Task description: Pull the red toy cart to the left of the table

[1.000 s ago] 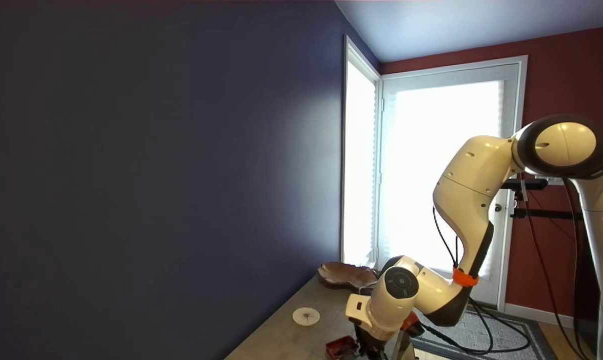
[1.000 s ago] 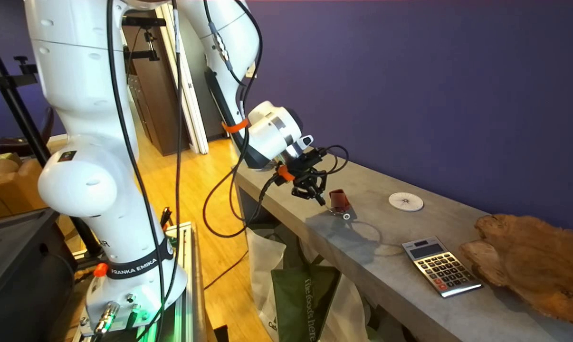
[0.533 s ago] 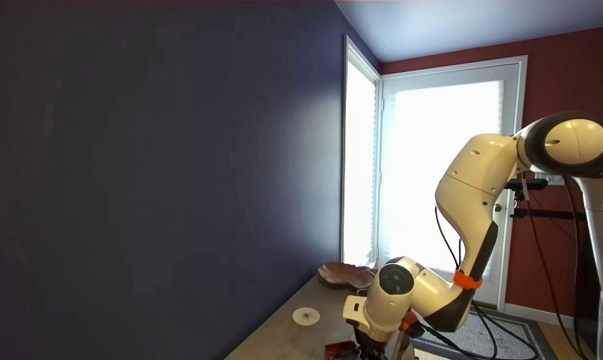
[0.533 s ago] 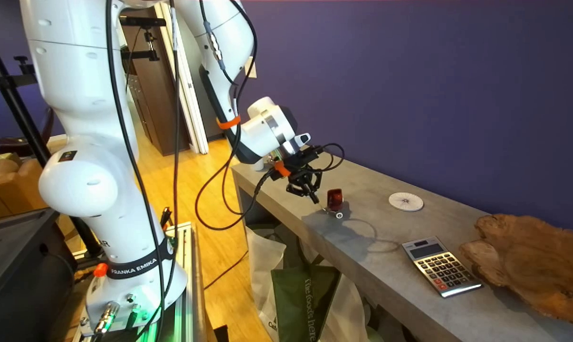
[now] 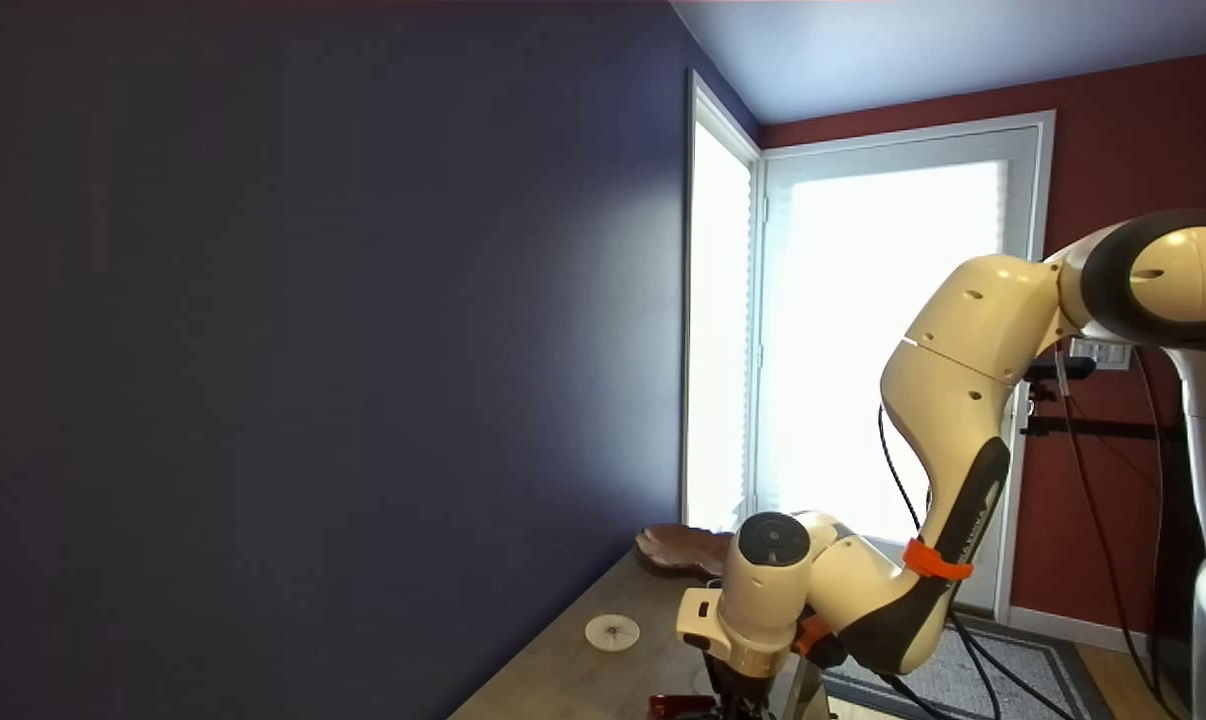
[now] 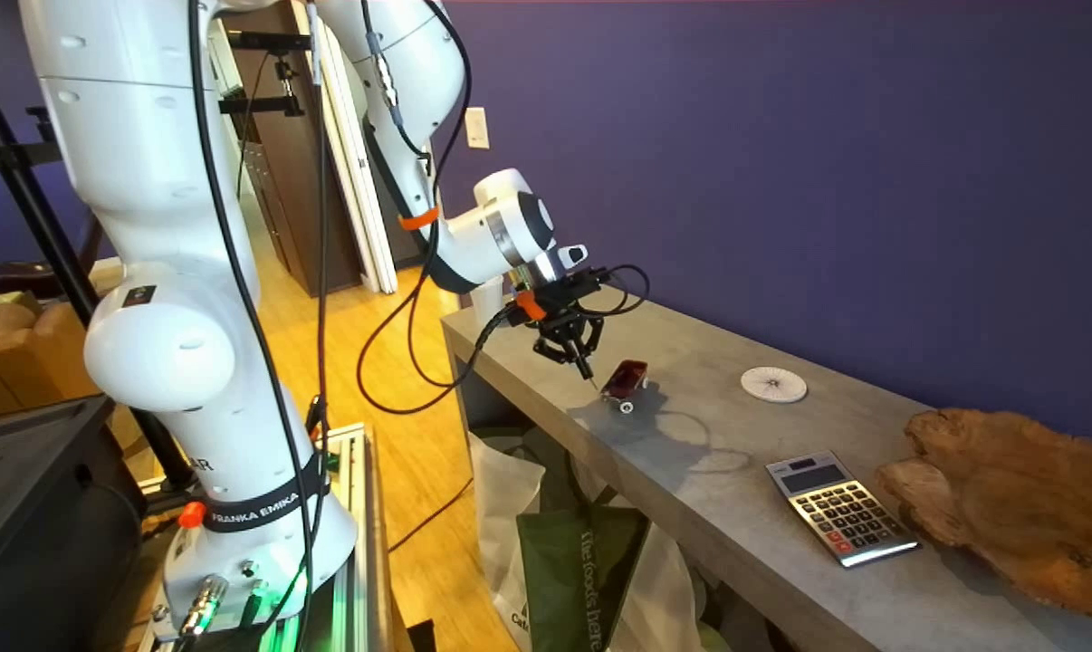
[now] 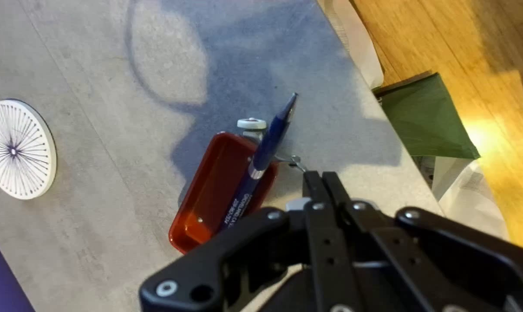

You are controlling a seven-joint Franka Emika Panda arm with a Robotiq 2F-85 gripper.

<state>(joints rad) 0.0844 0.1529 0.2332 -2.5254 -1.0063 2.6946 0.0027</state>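
The jaws are pressed together, pinching a thin wire handle (image 7: 299, 164). In an exterior view the white jointed robot arm (image 6: 428, 86) bends in from the left, wrist slanting down rightward over the grey stone-like counter (image 6: 700, 362). Toward the near edge, left of the flat white round disc (image 6: 774, 385), is the small dark-red toy cart (image 6: 627, 378) with that handle and white wheels. A blue pen (image 7: 266, 149) lies in its shallow tray, tip jutting out.
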